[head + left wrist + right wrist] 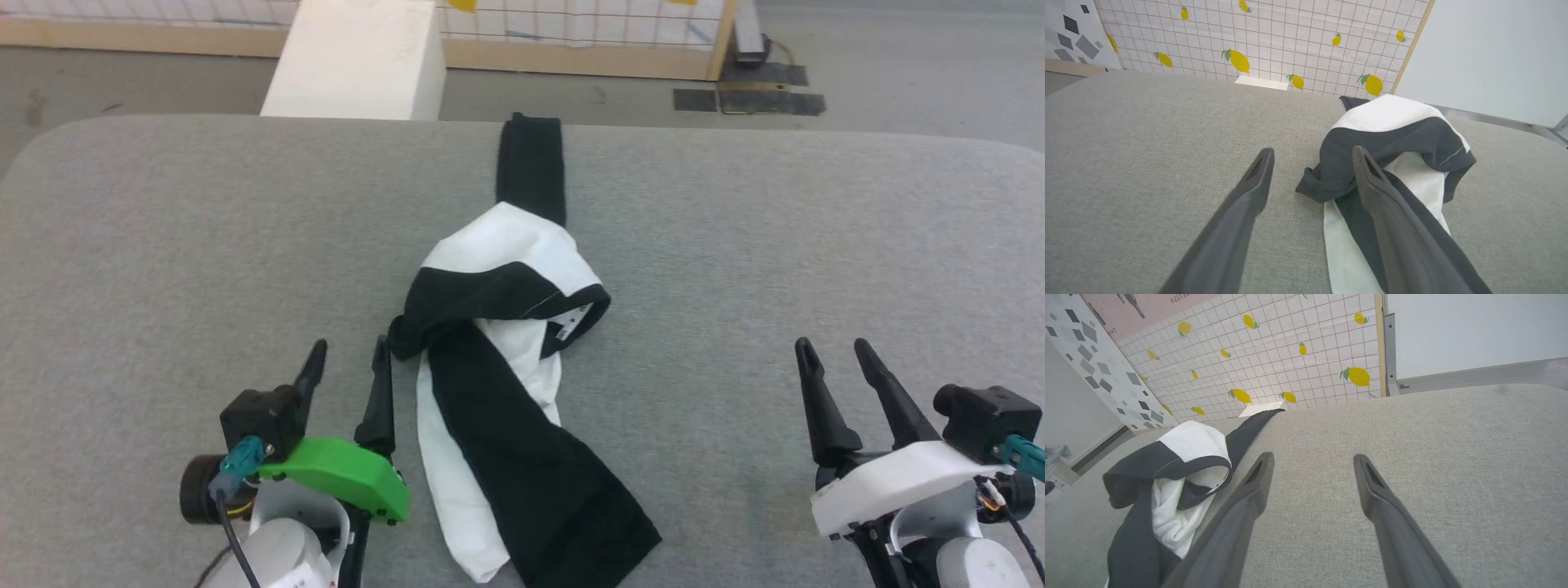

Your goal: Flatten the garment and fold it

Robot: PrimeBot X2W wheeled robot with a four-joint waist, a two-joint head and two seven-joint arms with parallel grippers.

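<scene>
1. Left gripper [349, 347]: 2 fingers spread wide, nothing between them, bare grey table [163, 245] under the gap.
2. Garment [490, 294]: a twisted, bunched heap just right of the left gripper's inner finger. Tip sits next to the black fold; contact cannot tell.
3. In the left wrist view that finger of the gripper [1312, 152] overlaps the garment [1392, 134].
4. 1 black strip runs on past the fingertips to the far table edge; 1 black-and-white strip trails back alongside the finger bases.
5. Right gripper [834, 347]: fingers wide, empty, garment well apart on its left.
6. White box [359, 57]: beyond the far edge, ahead of the left fingers.
</scene>
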